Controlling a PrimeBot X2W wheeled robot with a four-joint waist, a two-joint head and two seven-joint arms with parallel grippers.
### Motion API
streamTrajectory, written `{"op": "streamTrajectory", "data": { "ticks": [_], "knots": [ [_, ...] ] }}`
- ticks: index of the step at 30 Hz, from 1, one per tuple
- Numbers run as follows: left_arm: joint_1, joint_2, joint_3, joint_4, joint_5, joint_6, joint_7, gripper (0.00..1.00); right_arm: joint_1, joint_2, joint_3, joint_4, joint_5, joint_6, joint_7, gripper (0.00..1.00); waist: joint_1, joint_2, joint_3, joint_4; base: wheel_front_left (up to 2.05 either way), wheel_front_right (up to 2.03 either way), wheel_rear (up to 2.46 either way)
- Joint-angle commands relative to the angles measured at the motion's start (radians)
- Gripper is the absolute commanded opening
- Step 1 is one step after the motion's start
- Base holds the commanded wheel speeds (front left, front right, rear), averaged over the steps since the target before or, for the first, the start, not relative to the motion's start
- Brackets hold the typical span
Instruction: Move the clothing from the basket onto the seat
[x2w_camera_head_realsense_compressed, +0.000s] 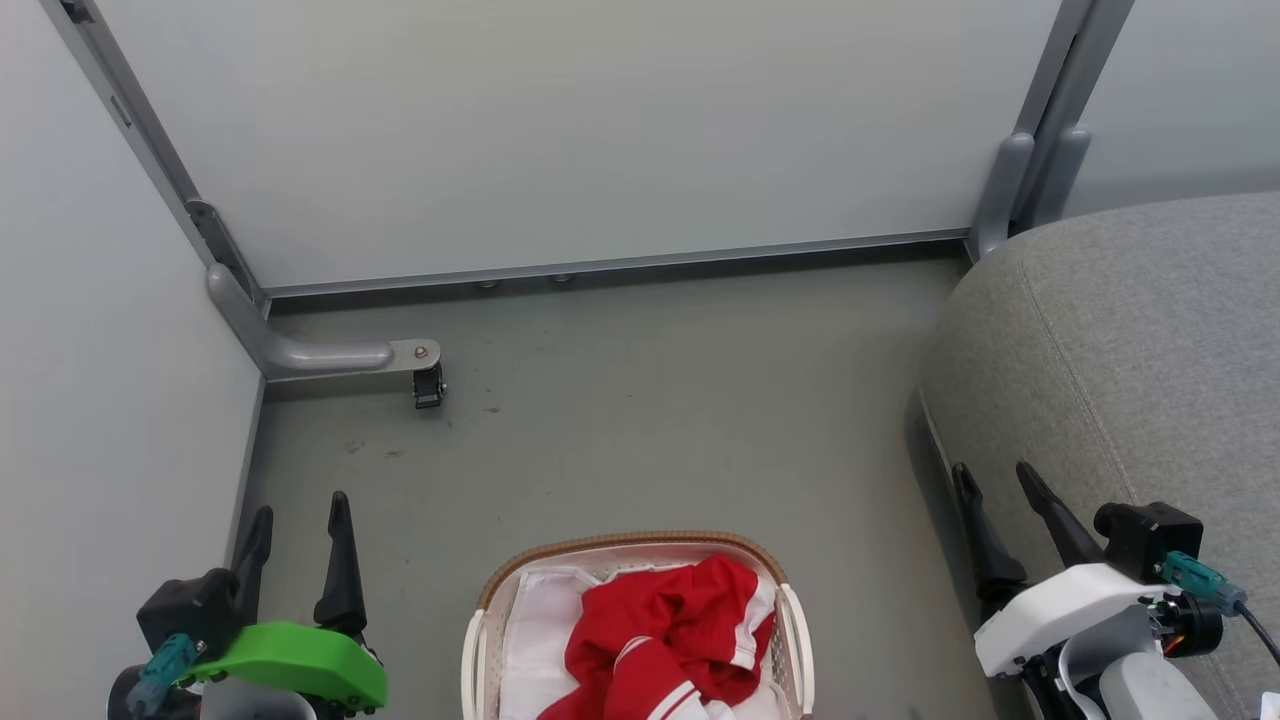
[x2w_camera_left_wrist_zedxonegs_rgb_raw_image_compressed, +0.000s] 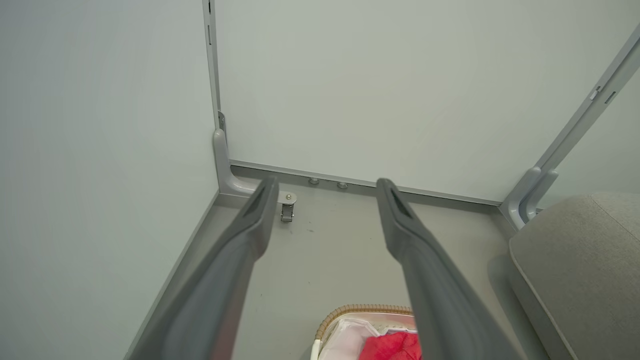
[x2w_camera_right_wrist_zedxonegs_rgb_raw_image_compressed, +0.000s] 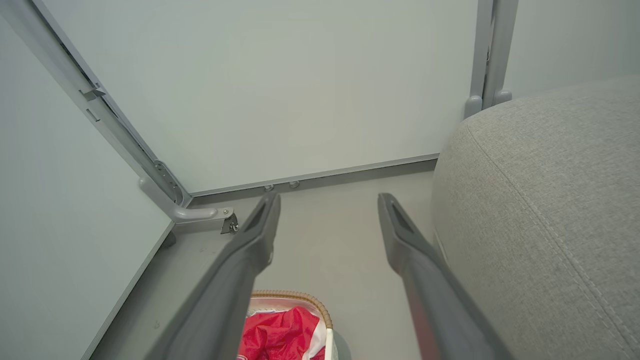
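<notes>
The red clothing (x2w_camera_head_realsense_compressed: 665, 640) with white stripe trim lies crumpled in the white basket (x2w_camera_head_realsense_compressed: 640, 544) with a brown rim, on the floor at the bottom centre of the head view. The grey seat (x2w_camera_head_realsense_compressed: 1150, 350) rises at the right. My left gripper (x2w_camera_head_realsense_compressed: 300, 510) hovers open to the left of the basket, nothing between its fingers. My right gripper (x2w_camera_head_realsense_compressed: 995, 475) stands open by the seat's front edge, to the right of the basket. The left wrist view catches the basket (x2w_camera_left_wrist_zedxonegs_rgb_raw_image_compressed: 350, 312) and clothing (x2w_camera_left_wrist_zedxonegs_rgb_raw_image_compressed: 392, 347) below the open left gripper (x2w_camera_left_wrist_zedxonegs_rgb_raw_image_compressed: 325, 187). The right wrist view shows the clothing (x2w_camera_right_wrist_zedxonegs_rgb_raw_image_compressed: 280, 332) and seat (x2w_camera_right_wrist_zedxonegs_rgb_raw_image_compressed: 550, 210) around the open right gripper (x2w_camera_right_wrist_zedxonegs_rgb_raw_image_compressed: 327, 200).
Pale partition walls close off the back and left. A metal foot with a small caster (x2w_camera_head_realsense_compressed: 428, 385) sticks out from the left corner post. Another post (x2w_camera_head_realsense_compressed: 1020, 180) stands at the back right beside the seat. Bare grey floor (x2w_camera_head_realsense_compressed: 650, 400) lies between basket and wall.
</notes>
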Motion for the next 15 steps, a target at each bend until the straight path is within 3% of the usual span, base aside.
{"op": "streamTrajectory", "data": {
  "ticks": [1,15],
  "knots": [
    [0.008,0.0,-0.002,-0.004,0.03,-0.006,-0.012,1.0,-0.01,-0.003,-0.002,0.001,-0.031,0.0,-0.011,1.0,0.0,0.0,-0.001,0.0,0.0,0.0,0.0],
    [0.022,-0.018,0.006,-0.004,0.122,-0.018,-0.04,1.0,-0.01,0.003,-0.007,0.049,-0.15,0.0,-0.04,1.0,0.0,0.0,-0.003,-0.001,0.0,0.0,0.0]
  ]
}}
